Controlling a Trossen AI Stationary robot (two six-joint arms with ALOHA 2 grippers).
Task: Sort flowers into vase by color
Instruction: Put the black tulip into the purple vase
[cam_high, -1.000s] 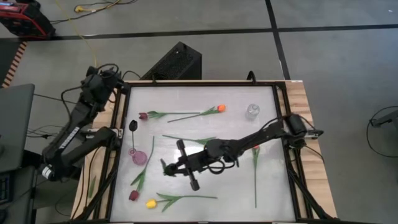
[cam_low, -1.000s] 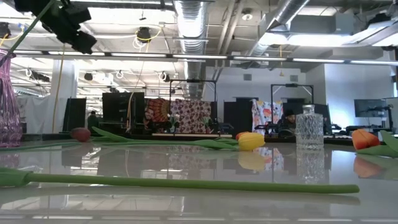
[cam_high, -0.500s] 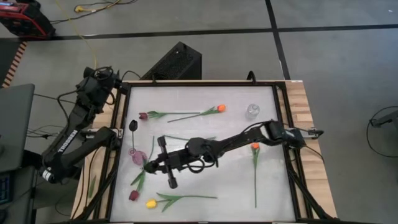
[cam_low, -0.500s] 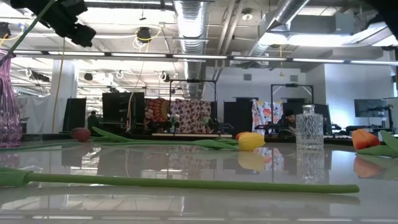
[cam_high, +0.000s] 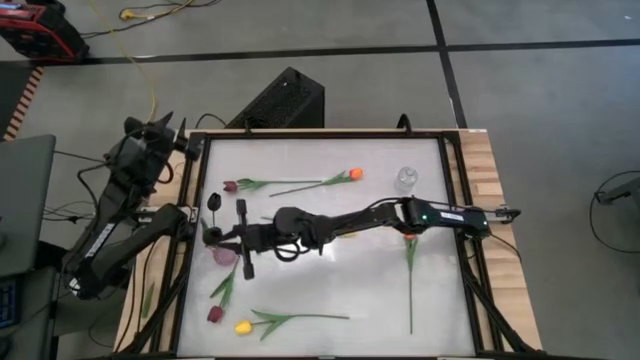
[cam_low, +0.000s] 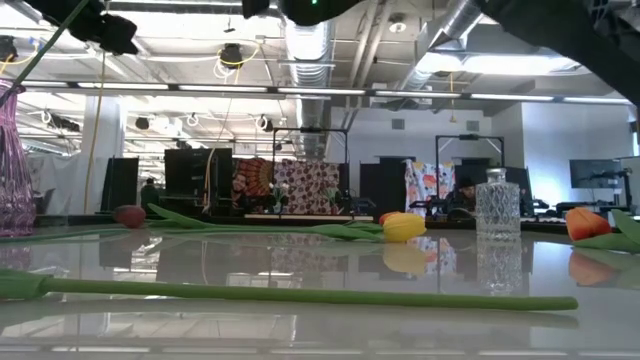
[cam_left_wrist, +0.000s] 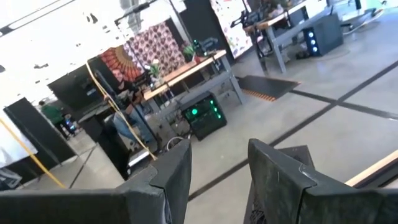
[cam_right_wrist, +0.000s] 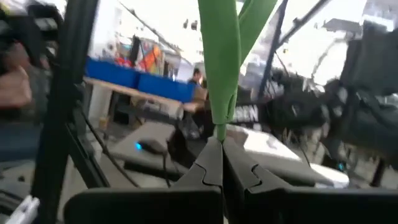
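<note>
Right gripper (cam_high: 212, 232) is stretched clear across the white table (cam_high: 330, 290), nearly at its left edge, its fingers pinched shut on a green tulip stem (cam_right_wrist: 222, 68) that stands up from between them in the wrist view. It hangs just over the pink glass vase (cam_high: 224, 254), which sits close to the left rail; in the low view that vase (cam_low: 14, 165) shows at the far left with the stem (cam_low: 40, 45) of the black tulip already in it slanting above it. The left gripper (cam_left_wrist: 217, 180) is parked off the table past its back left corner, fingers standing apart with nothing between them. From the arm forward, the middle of the front half lies bare and gives room. Along the back lie a maroon tulip (cam_high: 231, 186) and an orange tulip (cam_high: 355, 174), their stems nearly end to end. A clear glass vase (cam_high: 405, 180) stands near the back right corner. Another orange tulip (cam_high: 410, 236) lies along the right side, stem pointing to the front edge. At the front left corner a second maroon tulip (cam_high: 214, 314) and a yellow tulip (cam_high: 241, 327) lie close together, near the rail.
</note>
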